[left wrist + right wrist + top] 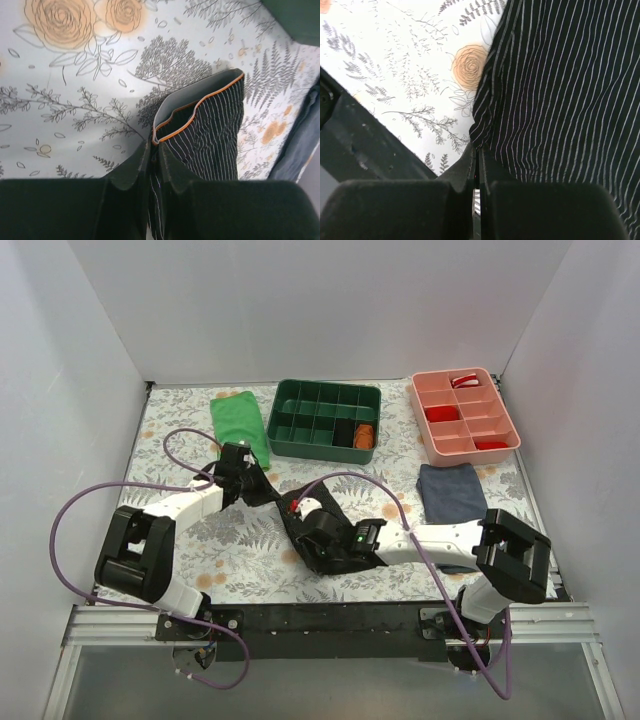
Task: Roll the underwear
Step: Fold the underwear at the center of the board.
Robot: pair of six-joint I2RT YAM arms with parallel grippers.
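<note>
The underwear, black with pale pinstripes, lies stretched between my two grippers on the flowered table. In the left wrist view its grey waistband with orange edging stands up ahead of the jaws. My left gripper is shut on the waistband end. My right gripper is shut on the edge of the striped fabric at the other end. A small red-orange cable plug shows on my right gripper in the top view.
A bright green folded cloth lies at the back left. A dark green divided tray and a pink divided tray stand at the back. A navy folded garment lies on the right.
</note>
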